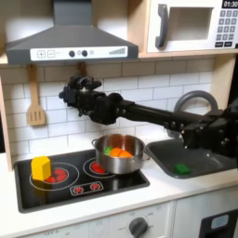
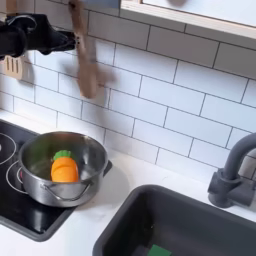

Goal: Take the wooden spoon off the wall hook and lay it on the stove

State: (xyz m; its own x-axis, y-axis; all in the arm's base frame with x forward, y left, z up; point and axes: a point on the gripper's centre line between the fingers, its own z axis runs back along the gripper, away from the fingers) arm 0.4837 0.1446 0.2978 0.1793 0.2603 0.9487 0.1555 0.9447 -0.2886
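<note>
- High against the white tile wall (image 1: 177, 79), the black arm is reaching from the first exterior view's right toward the left, its gripper (image 1: 71, 93) hanging well above the stove (image 1: 65, 191).
- In the second exterior view, the gripper (image 2: 66, 40) is sitting at the upper left, closed beside the handle of the wooden spoon (image 2: 87, 62).
- The spoon is hanging in the air in front of the tiles, tilted, its blurred bowl end pointing down toward the pot (image 2: 62, 165) and staying well clear of it.
- On the wall at the first exterior view's far left, a slotted wooden spatula (image 1: 35, 104) is hanging upright from its hook.
- The steel pot (image 1: 121, 153) is sitting on the stove's right burner, holding an orange carrot (image 2: 64, 168) with a green top.
- A yellow block (image 1: 41, 168) is standing on the left burner, near the stove's left edge.
- To the right of the stove, the dark sink basin (image 1: 191, 160) is holding a small green item (image 1: 182, 168); the grey faucet (image 2: 232, 170) is curving up beside it.
- Above, a grey range hood (image 1: 70, 37) and a toy microwave (image 1: 191, 23) are sitting over the counter.
</note>
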